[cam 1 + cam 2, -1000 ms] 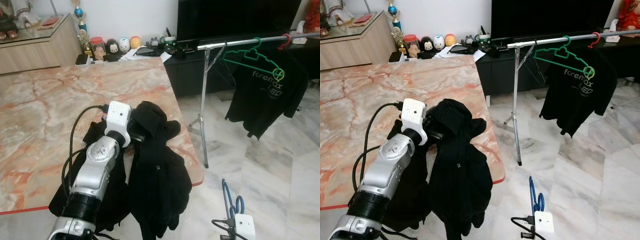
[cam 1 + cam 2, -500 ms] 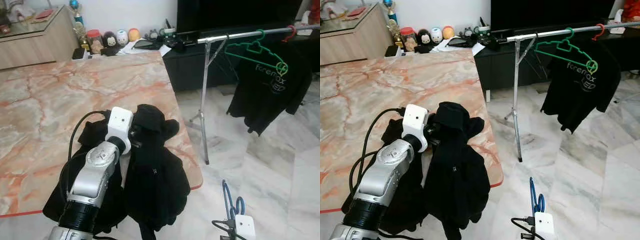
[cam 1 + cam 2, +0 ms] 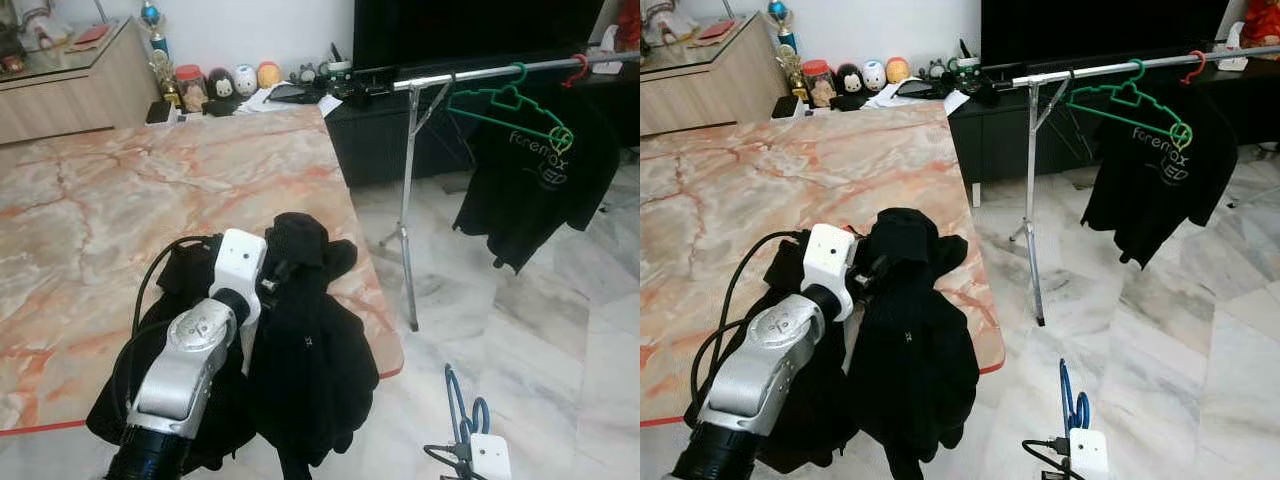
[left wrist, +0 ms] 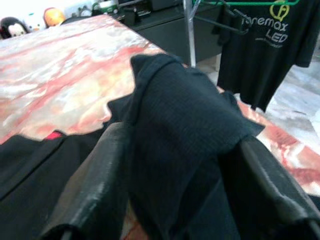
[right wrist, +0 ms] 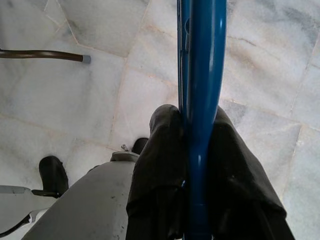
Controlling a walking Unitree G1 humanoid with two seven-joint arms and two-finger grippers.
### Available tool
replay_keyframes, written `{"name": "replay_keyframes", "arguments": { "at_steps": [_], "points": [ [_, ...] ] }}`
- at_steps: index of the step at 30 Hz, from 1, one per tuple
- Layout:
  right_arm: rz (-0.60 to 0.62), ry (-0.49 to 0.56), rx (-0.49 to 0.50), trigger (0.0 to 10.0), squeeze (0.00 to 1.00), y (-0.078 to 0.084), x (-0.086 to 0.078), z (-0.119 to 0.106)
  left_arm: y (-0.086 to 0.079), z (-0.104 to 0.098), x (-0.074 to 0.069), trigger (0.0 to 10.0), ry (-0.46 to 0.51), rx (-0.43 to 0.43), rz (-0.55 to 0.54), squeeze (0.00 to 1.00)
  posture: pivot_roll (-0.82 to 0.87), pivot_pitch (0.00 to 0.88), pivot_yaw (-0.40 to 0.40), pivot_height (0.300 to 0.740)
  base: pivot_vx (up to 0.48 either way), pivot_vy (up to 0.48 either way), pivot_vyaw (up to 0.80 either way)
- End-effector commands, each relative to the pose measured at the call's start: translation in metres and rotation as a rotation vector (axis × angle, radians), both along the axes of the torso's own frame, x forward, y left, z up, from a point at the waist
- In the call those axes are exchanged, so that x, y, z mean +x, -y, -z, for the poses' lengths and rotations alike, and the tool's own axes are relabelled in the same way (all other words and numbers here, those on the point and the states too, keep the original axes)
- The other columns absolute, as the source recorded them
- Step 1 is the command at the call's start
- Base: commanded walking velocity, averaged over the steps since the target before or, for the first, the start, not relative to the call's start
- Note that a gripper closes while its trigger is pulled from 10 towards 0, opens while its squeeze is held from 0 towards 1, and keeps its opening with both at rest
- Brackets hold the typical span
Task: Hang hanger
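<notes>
A blue hanger is clamped between the fingers of my right gripper, which hangs low over the marble floor; the same blue hanger shows at the lower right of the left eye view. A heap of black clothing lies on the near right corner of the marble table. My left gripper reaches into it, open, with one finger on each side of a raised fold of black cloth. Farther right, a metal rail carries an empty green hanger, with a black T-shirt hanging behind it.
A red hook hangs at the rail's right end. The rail's stand pole comes down to the floor close to the table's corner. A dark TV cabinet and small figurines are behind, a wooden sideboard at back left.
The head view has shifted slightly. My left gripper has drawn back a little over the black clothing. The right gripper still holds the blue hanger in the same place.
</notes>
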State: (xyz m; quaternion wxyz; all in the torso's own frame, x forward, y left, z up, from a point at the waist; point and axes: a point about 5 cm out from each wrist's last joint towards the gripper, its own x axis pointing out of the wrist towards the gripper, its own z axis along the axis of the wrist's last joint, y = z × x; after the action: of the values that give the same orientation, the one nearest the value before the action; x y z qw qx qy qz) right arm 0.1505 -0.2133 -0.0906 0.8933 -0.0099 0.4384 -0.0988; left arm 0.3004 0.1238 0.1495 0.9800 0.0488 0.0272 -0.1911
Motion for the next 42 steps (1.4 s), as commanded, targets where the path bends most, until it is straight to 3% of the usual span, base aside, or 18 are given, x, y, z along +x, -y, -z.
{"name": "replay_keyframes", "arguments": {
  "at_steps": [1, 7, 9, 13, 14, 15, 16, 22, 27, 30, 42],
  "points": [
    [0.003, -0.006, 0.006, 10.0, 0.0, -0.003, -0.003, 0.002, -0.008, -0.002, -0.003, 10.0, 0.004, 0.017, -0.032, 1.0, -0.09, 0.0, 0.064, 0.74, 0.0, 0.0, 0.0],
    [0.008, -0.004, 0.006, 10.0, 0.0, -0.001, -0.003, 0.001, -0.02, -0.003, -0.012, 10.0, 0.014, 0.009, -0.044, 1.0, -0.08, 0.0, 0.059, 0.74, 0.0, 0.0, 0.0],
    [0.01, -0.005, 0.002, 10.0, 0.0, 0.0, -0.002, 0.001, -0.029, -0.005, -0.022, 10.0, 0.034, -0.001, -0.014, 1.0, -0.08, 0.0, 0.054, 0.74, 0.0, 0.0, 0.0],
    [0.011, -0.006, 0.0, 10.0, 0.0, 0.002, -0.002, 0.001, -0.034, -0.009, -0.029, 10.0, 0.066, -0.039, 0.008, 1.0, -0.07, 0.0, 0.048, 0.74, 0.0, 0.0, 0.0],
    [0.01, -0.007, 0.0, 10.0, 0.0, 0.002, -0.002, 0.001, -0.036, -0.01, -0.03, 10.0, 0.074, -0.046, 0.002, 0.25, -0.07, 0.0, 0.047, 0.74, 0.0, 0.0, 0.0],
    [0.008, -0.007, -0.001, 10.0, 0.0, 0.002, -0.003, 0.001, -0.038, -0.01, -0.031, 10.0, 0.08, -0.05, -0.002, 0.25, -0.07, 0.0, 0.047, 0.74, 0.0, 0.0, 0.0],
    [0.006, -0.009, -0.002, 10.0, 0.0, 0.002, -0.003, 0.001, -0.039, -0.011, -0.032, 10.0, 0.086, -0.063, 0.001, 0.0, -0.07, 0.0, 0.047, 0.74, 0.0, 0.0, 0.0],
    [-0.006, -0.011, -0.006, 10.0, 0.0, 0.002, -0.003, 0.001, -0.045, -0.008, -0.036, 10.0, 0.105, -0.125, -0.039, 0.0, -0.07, 0.0, 0.043, 0.74, 0.0, 0.0, 0.0],
    [0.004, -0.013, -0.01, 10.0, 0.0, 0.003, -0.004, 0.001, -0.066, 0.006, -0.03, 10.0, 0.12, -0.152, -0.292, 0.0, -0.08, 0.0, 0.042, 0.74, 0.0, 0.0, 0.0],
    [0.005, -0.014, -0.01, 10.0, 0.0, 0.003, -0.004, 0.001, -0.072, 0.009, -0.029, 10.0, 0.129, -0.151, -0.378, 0.0, -0.08, 0.0, 0.041, 0.74, 0.0, 0.0, 0.0],
    [0.01, -0.024, -0.007, 10.0, 0.0, 0.001, -0.007, 0.003, -0.065, 0.01, -0.025, 10.0, 0.162, -0.155, -0.398, 0.0, -0.09, 0.0, 0.047, 0.74, 0.0, -0.055, 0.0]
  ]
}}
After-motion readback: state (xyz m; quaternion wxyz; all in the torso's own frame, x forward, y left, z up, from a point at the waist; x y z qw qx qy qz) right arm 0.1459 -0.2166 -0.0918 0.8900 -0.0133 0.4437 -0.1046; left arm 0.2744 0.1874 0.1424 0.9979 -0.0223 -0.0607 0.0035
